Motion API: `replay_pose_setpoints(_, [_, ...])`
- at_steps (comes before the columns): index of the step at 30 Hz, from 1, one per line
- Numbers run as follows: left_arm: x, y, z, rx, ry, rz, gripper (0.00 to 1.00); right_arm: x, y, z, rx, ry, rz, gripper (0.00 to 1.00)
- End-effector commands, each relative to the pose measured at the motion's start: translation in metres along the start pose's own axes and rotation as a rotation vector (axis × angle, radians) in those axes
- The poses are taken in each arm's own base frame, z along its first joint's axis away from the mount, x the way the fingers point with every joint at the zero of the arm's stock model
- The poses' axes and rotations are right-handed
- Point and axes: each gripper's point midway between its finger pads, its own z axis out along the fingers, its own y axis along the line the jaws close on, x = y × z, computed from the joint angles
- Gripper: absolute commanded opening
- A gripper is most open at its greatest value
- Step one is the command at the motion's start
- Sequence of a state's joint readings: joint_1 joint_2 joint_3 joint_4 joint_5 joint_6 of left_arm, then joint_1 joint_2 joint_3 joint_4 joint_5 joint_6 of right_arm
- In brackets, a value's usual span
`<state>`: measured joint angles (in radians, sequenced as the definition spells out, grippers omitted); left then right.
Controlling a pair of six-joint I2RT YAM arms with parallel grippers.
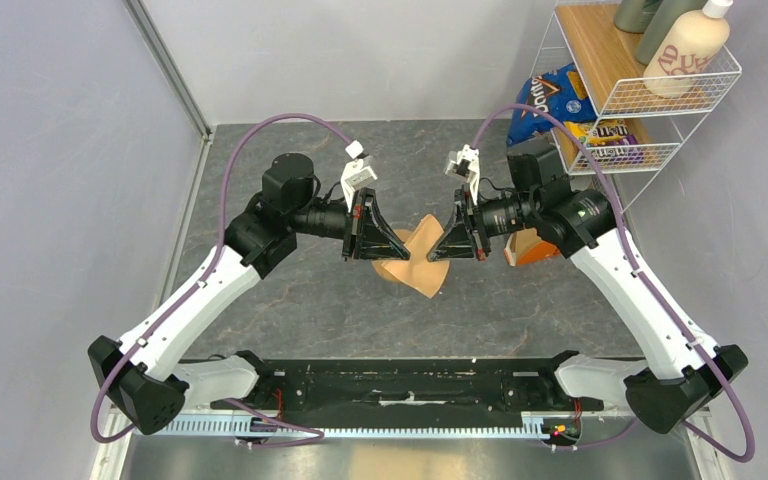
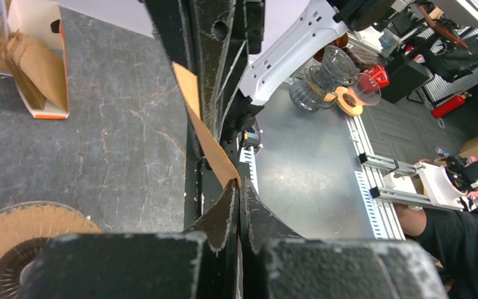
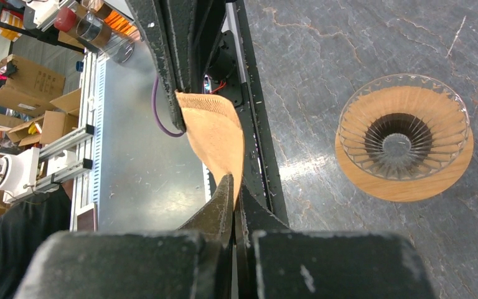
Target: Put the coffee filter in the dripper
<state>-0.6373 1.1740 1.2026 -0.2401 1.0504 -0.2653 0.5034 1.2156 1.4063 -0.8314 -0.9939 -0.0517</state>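
The tan coffee filter (image 1: 423, 243) hangs in the air between both grippers. My left gripper (image 1: 398, 248) is shut on one edge of it (image 2: 208, 134). My right gripper (image 1: 433, 252) is shut on the opposite edge (image 3: 215, 131). The paper bows open between the fingertips. The dripper (image 3: 404, 134), a clear ribbed glass cone on a round wooden collar, stands upright on the table below and beside the filter. It also shows at the lower left of the left wrist view (image 2: 25, 230). In the top view the filter and grippers mostly hide it.
An open orange-edged box of filters (image 2: 37, 68) (image 1: 530, 246) stands on the table behind the right gripper. A white wire shelf (image 1: 650, 100) with bottles and snack bags stands at the back right. Grey walls close the left and back.
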Motion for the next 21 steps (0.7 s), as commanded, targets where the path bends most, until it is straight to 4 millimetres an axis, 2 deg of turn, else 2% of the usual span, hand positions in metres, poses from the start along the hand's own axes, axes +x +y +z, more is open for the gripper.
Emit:
replay_pose_setpoints(1, [-0.010,-0.031,-0.002,0.135,-0.013,0.043,0.02,-0.005,-0.007,0.004,0.014,0.000,-0.007,0.00])
replay_pose_setpoints(9, [0.001,-0.037,0.001,0.179,0.007,0.007,0.02,-0.017,0.002,0.007,-0.056,-0.039,-0.017,0.00])
replay_pose_setpoints(15, [0.001,-0.032,0.002,0.153,-0.001,-0.002,0.02,-0.014,0.007,0.006,-0.067,-0.041,0.002,0.00])
replay_pose_setpoints(16, [-0.001,-0.030,0.001,0.137,-0.008,0.002,0.06,-0.014,0.008,0.005,-0.061,-0.041,-0.002,0.00])
replay_pose_setpoints(18, [-0.001,-0.022,-0.003,0.083,-0.007,0.005,0.30,-0.012,0.009,0.003,-0.049,-0.040,-0.010,0.00])
replay_pose_setpoints(19, [0.003,-0.018,-0.005,0.045,0.007,0.000,0.48,-0.011,0.011,0.001,-0.045,-0.037,-0.007,0.00])
replay_pose_setpoints(20, [0.008,-0.014,-0.007,0.016,0.023,0.015,0.58,-0.011,0.012,0.000,-0.042,-0.038,-0.007,0.00])
replay_pose_setpoints(21, [0.011,-0.010,-0.009,-0.013,0.028,0.022,0.62,-0.011,0.013,-0.001,-0.040,-0.040,-0.010,0.00])
